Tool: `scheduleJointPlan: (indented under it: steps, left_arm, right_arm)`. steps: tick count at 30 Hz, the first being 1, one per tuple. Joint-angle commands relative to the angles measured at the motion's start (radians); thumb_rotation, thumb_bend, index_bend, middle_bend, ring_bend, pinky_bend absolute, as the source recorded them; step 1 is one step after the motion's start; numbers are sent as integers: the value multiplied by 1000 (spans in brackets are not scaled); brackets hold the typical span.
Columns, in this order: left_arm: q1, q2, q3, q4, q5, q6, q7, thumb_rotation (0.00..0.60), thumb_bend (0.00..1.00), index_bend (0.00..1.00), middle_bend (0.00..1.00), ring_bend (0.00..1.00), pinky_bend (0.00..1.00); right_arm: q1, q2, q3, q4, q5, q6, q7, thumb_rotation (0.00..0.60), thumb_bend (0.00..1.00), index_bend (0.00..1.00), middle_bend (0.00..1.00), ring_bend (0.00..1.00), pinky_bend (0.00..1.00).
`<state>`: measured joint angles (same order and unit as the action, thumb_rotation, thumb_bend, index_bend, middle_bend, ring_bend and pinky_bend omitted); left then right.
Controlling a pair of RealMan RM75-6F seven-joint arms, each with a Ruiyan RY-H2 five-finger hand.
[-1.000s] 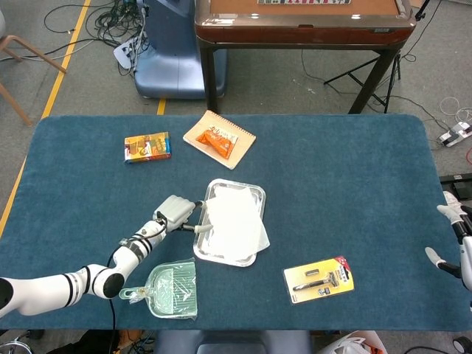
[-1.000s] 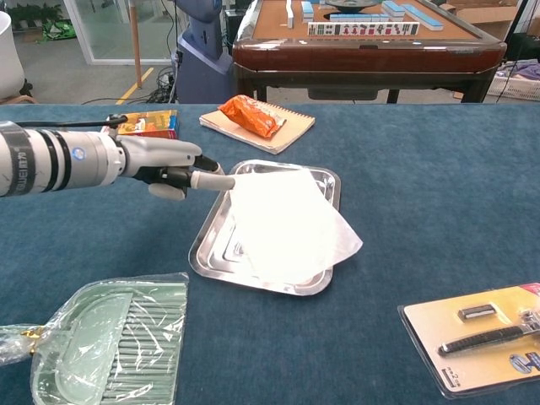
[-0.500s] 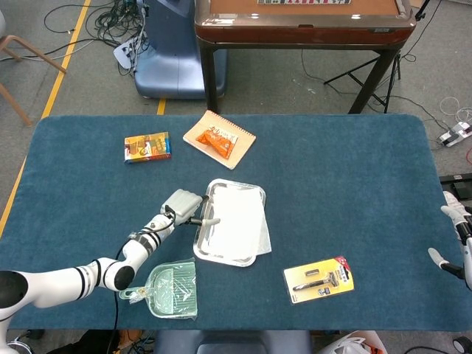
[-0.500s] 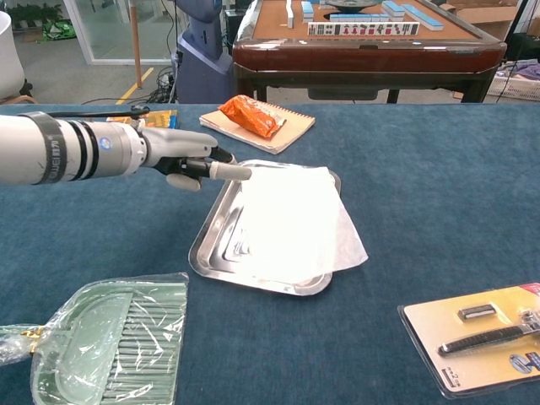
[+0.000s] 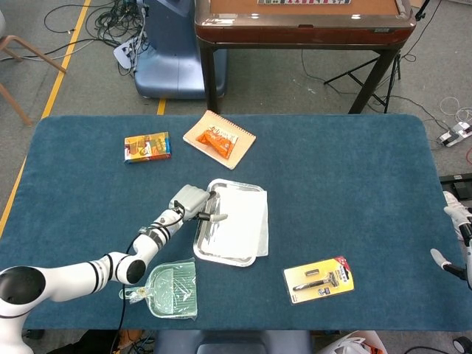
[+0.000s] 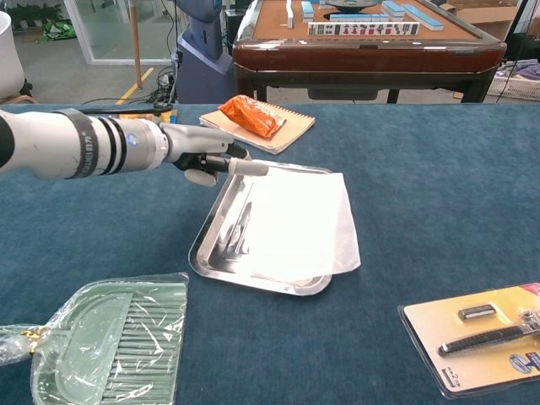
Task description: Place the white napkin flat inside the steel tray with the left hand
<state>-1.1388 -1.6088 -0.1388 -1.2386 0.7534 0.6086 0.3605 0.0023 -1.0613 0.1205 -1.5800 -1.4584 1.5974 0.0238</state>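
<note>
Mostly flat now: white napkin point(image 6: 295, 224), thin and soft, spread over the right part of the steel tray point(image 6: 221, 253), its right edge and lower right corner spilling past the tray's rim onto the blue felt table point(image 6: 422, 194). Shiny, rounded-rectangle tray with a raised lip, bare metal showing along its left side. Left hand point(image 6: 207, 160) reaching over the tray's far left corner, one pale finger stretched out above the napkin's upper left corner, the others curled under; whether anything is pinched, hard to tell. Right hand point(image 5: 457, 240) only partly seen at the table's right edge in the head view, its pose unclear.

Near the front left, a pale green plastic dustpan point(image 6: 114, 350) wrapped in crinkled clear film, its far right corner almost touching the tray. At the front right, a yellow blister card with a razor point(image 5: 318, 279). Farther back, a spiral notebook point(image 5: 220, 139) carrying an orange snack packet point(image 6: 249, 114), and a small printed box point(image 5: 147, 146) to its left. Open felt between the tray and the razor card, and all along the table's right half.
</note>
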Motion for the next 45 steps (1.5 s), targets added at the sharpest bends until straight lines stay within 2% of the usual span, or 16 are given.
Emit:
scheduleJointPlan:
  steps: [1,13,18,22,26,30,37,45]
  left_arm:
    - [-16,-13,-4,21,-14,-10,5,0,57,198,1000,1000,1000]
    - [-66,-51,8,93,-79,-33,35,0,57,192,1000,1000,1000]
    - [-44,14,2,-20,-40,1,12,0,57,190,1000,1000,1000]
    - [-8,85,18,-146,56,20,-16,3,57,198,1000,1000,1000]
    - [14,128,39,-244,148,30,-29,86,57,200,1000,1000,1000]
    - [27,145,52,-314,223,41,-41,87,75,198,1000,1000,1000]
    - [9,120,70,-336,258,16,-28,81,201,177,1000,1000,1000]
    - [-30,61,104,-302,206,10,55,78,221,168,1000,1000,1000]
  right_arm:
    - [0,1,1,0,-1,0,1,600,154,233,243,143,183]
    - [-10,2,0,6,3,7,12,600,153,233,243,143,183]
    - [-8,4,2,6,1,4,14,600,154,233,243,143,183]
    - [-2,1,1,5,-7,0,12,600,154,233,243,143,183]
    - [4,-6,-1,8,-10,-10,11,600,153,233,243,143,183]
    - [11,-11,0,7,-13,-17,6,600,153,233,243,143,183]
    - [9,-11,-2,3,-13,-15,1,600,153,233,243,143,183]
    - [0,-14,-5,12,-10,-6,11,600,153,233,243,143,183]
